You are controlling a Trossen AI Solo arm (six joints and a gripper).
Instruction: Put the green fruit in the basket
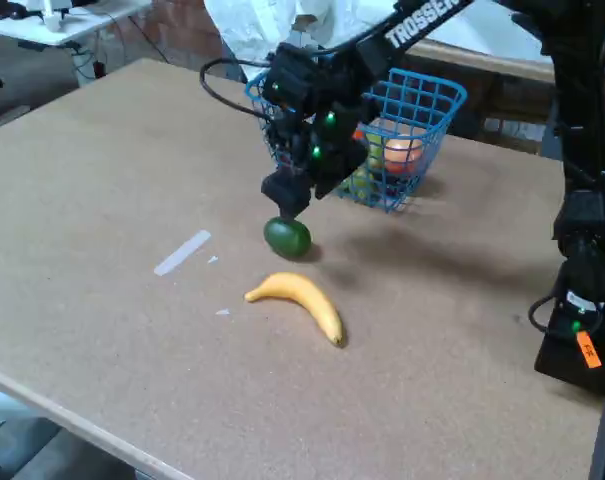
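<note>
The green fruit (pixel 288 239), a smooth dark green oval, lies on the brown table a little above the banana. My gripper (pixel 285 203) hangs straight over it, its dark fingertips at or just above the fruit's top. Whether they touch it is unclear, and the dark fingers merge to the eye, so their spacing is unreadable. The blue wire basket (pixel 437 95) stands behind and to the right of the gripper, partly hidden by the arm. It holds an orange-pink fruit (pixel 402 152) and some pale green fruit (pixel 363 183).
A yellow banana (pixel 300 303) lies in front of the green fruit. A strip of pale tape (pixel 182 252) sits to the left. The arm's black base (pixel 582 300) stands at the right edge. The table's front edge runs along the bottom left.
</note>
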